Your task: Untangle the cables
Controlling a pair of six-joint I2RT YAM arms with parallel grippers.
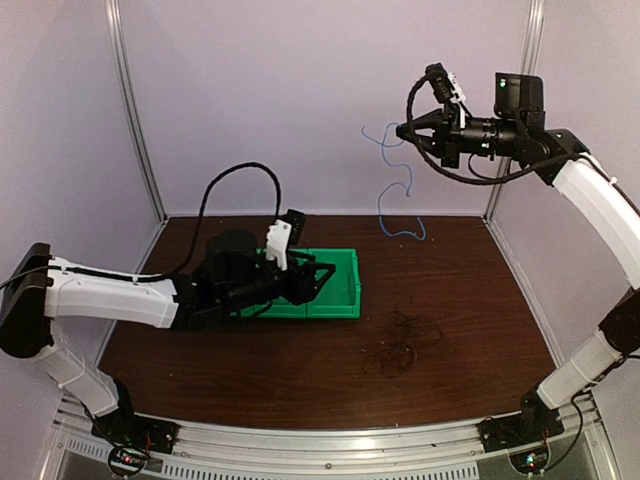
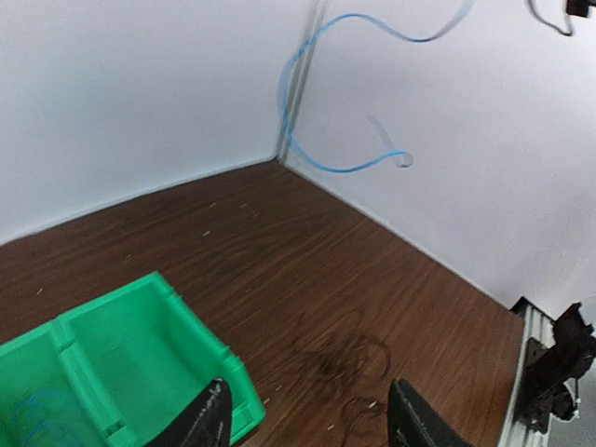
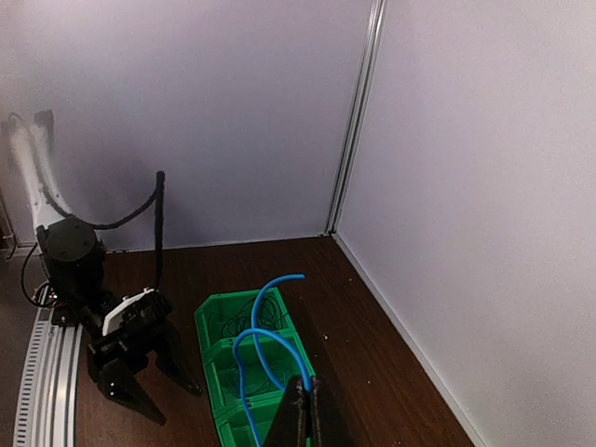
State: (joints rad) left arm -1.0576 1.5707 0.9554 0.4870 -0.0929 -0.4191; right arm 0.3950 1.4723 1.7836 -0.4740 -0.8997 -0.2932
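Right claw's [image 3: 304, 414] clenched on the thin curly bright-blue cable [image 2: 337, 170], dangling clear; left claw's [image 2: 312, 424] released. Next: park it separately, probably.

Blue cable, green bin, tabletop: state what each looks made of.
The blue cable: likely plastic-sheathed wire, smooth; it hangs in loose springy curls.
The green bin: probably moulded plastic, slightly glossy; uniform colour and thin divider walls.
The tabletop: wood or wood-look laminate, cannot tell which; dark brown grain streaks with a satin sheen.
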